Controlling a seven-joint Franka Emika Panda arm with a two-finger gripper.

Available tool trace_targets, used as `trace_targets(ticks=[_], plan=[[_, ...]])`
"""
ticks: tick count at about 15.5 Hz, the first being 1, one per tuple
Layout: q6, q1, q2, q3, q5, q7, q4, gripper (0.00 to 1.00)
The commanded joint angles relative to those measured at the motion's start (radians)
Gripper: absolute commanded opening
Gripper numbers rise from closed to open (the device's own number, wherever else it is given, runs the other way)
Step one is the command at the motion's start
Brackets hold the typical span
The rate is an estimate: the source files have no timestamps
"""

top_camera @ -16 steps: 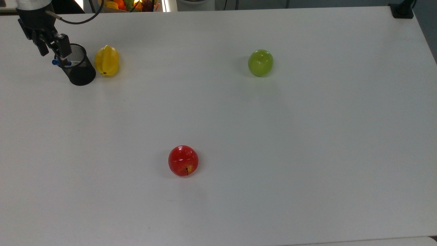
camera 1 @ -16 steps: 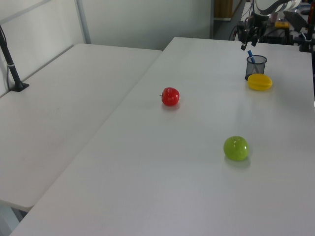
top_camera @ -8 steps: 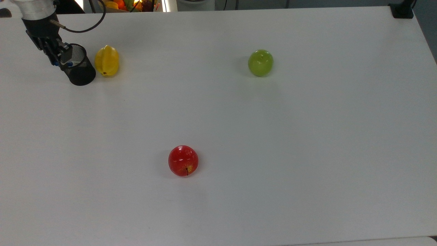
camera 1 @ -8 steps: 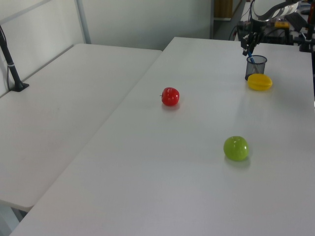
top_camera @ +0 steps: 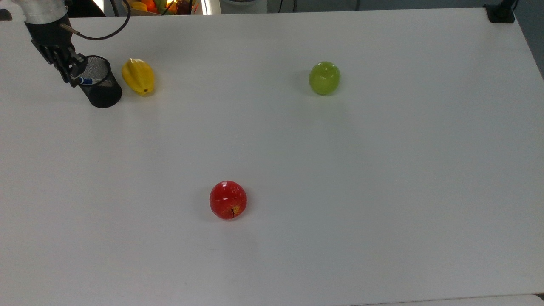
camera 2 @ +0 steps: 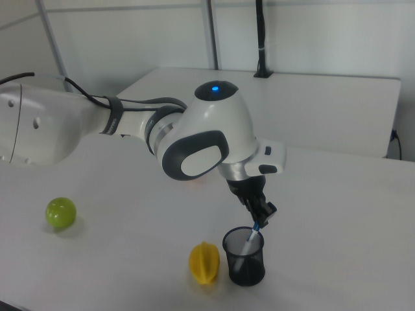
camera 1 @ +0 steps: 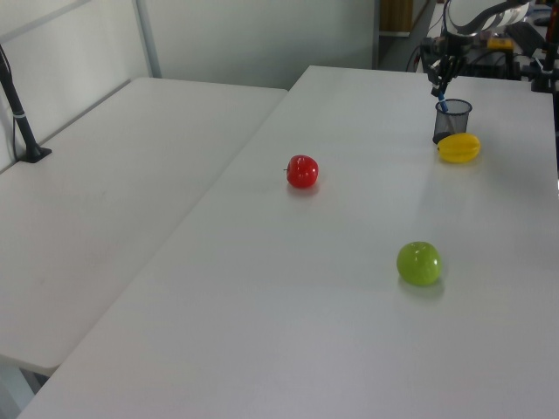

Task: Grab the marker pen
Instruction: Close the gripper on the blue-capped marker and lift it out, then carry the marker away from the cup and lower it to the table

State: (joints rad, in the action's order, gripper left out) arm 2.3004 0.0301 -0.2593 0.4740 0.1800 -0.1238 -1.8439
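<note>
The marker pen (camera 2: 250, 237), white with a blue top end, stands slanted inside a black mesh cup (camera 2: 244, 258). My gripper (camera 2: 261, 216) hangs just above the cup's rim, fingers shut on the pen's upper blue end. In the top view the gripper (top_camera: 71, 73) is at the far left edge of the table, over the left rim of the cup (top_camera: 101, 87), with the pen (top_camera: 86, 80) poking out below it. The left view has the gripper (camera 1: 438, 85), pen (camera 1: 443, 102) and cup (camera 1: 452, 121) at the table's far end.
A yellow star fruit (top_camera: 138, 77) lies right beside the cup, touching or almost touching it. A green apple (top_camera: 324, 77) and a red apple (top_camera: 228, 199) sit far off on the white table (top_camera: 382, 170). A second table (camera 1: 105, 175) adjoins it.
My gripper came down from above the cup and its fingers closed on the pen's blue end. The cup shifted a little, and the star fruit was nudged toward the top view's right and turned.
</note>
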Motion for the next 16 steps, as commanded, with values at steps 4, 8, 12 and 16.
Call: trace_targets(ticks=[4, 8, 12, 16], plan=[[0.010, -0.010, 0.057, 0.014, 0.026, -0.100, 0.057, 0.00], [-0.002, -0.058, 0.097, 0.012, 0.027, -0.097, 0.075, 0.00], [-0.164, -0.067, 0.138, 0.000, 0.027, -0.092, 0.153, 0.00], [-0.386, -0.108, 0.181, -0.018, 0.027, -0.086, 0.213, 0.01]])
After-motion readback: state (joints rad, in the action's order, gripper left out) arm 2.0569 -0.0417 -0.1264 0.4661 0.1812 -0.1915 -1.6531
